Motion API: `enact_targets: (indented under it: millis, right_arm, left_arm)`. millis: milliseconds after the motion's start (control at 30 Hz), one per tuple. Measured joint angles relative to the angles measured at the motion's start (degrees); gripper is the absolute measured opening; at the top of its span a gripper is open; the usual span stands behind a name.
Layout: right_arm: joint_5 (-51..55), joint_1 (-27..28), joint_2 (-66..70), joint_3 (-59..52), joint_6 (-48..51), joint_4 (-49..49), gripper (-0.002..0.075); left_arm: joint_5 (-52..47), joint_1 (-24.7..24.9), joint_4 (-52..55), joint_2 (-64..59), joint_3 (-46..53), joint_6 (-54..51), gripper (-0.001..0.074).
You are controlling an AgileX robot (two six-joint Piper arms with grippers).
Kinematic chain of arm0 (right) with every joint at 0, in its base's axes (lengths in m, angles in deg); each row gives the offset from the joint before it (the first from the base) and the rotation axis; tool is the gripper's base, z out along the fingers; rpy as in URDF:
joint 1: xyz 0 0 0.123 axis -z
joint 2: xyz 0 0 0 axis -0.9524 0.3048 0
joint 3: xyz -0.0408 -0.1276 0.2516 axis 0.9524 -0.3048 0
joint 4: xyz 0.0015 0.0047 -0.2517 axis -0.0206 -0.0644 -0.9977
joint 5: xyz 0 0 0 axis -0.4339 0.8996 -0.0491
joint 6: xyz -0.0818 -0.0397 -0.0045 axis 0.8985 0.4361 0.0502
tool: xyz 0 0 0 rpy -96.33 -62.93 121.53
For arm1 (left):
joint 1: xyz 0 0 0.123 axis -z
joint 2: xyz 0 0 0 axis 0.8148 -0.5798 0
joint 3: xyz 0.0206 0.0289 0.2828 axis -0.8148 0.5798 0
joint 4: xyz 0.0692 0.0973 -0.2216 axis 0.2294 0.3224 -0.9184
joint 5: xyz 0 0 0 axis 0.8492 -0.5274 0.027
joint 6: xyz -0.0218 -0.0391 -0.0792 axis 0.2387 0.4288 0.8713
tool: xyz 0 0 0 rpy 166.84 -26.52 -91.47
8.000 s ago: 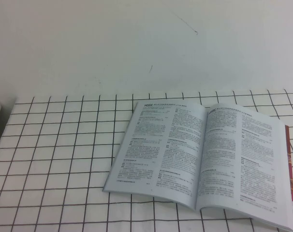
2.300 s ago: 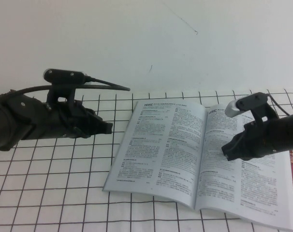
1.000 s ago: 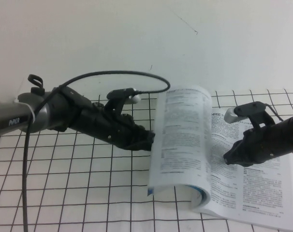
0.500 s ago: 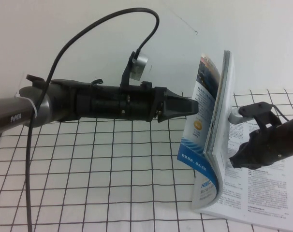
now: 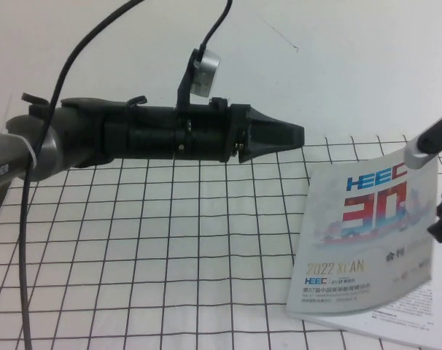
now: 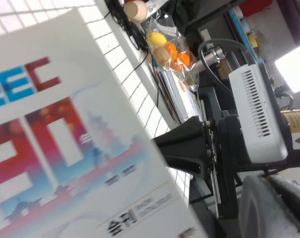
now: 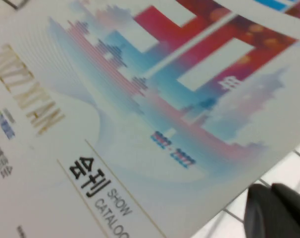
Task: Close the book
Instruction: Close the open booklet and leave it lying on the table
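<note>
- The left gripper [image 5: 290, 135] hangs above the table on an arm stretched level from the left, its black tip pointing toward the right – whether it is spread or closed I cannot tell. It holds nothing and stands well clear of the book.
- The right gripper [image 5: 441, 219] sits at the far right edge, just beside the book's right side; its state cannot be told either.
- The book [image 5: 367, 240] lies almost shut on the front right of the table, front cover up, with "HEEC", a large red and blue "30" and "2022 XI'AN" on it.
- A printed page [image 5: 403, 324] peeks out under the near edge.
- Under it all – a white cloth with a black grid [image 5: 170, 240].
</note>
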Motion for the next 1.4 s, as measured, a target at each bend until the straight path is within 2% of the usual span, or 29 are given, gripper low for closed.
enact_targets:
  millis: [233, 300, 433, 600, 733, 867, 1133, 1300, 1400]
  right_arm:
    - [9.0, 0.0, -11.6, 0.0, -4.7, -13.9, -0.0003]
    - [11.0, 0.0, -15.2, -0.1, -5.1, -15.7, -0.0003]
    - [13.6, 0.0, -23.2, -0.3, -6.2, -17.3, -0.0003]
    - [14.3, 0.0, -32.2, -0.4, -8.6, -16.6, -0.0003]
    - [13.5, 0.0, -38.2, -2.2, -8.9, -14.1, -0.0003]
    - [11.1, 0.0, -45.1, -8.2, -9.3, -12.7, -0.0003]
    - [4.5, 0.0, -58.4, -24.1, -9.6, -7.9, -0.0003]
    - [-1.7, 0.0, -65.0, -33.2, -9.7, -2.2, -0.0003]
    - [-6.2, 0.0, -68.2, -37.9, -9.8, 0.0, -0.0003]
  left_arm:
    - [-0.2, -1.1, 0.4, 7.7, 0.0, -3.8, -0.0003]
    - [2.2, -1.9, 4.2, 10.9, 0.0, -4.2, -0.0003]
    - [11.7, -2.7, 20.9, 17.2, 0.0, -1.9, -0.0003]
    - [19.4, -2.7, 45.5, 23.8, 0.0, 8.8, -0.0003]
    - [23.0, -2.7, 53.5, 28.5, 2.2, 14.3, -0.0003]
    - [31.1, -2.8, 54.0, 34.9, 10.5, 14.8, -0.0003]
    - [51.0, -2.8, 52.4, 51.2, 34.6, 8.8, -0.0003]
    - [57.4, -2.6, 52.1, 61.2, 47.2, 8.1, -0.0003]
    - [60.5, -0.8, 52.1, 66.8, 52.2, 6.6, -0.0003]
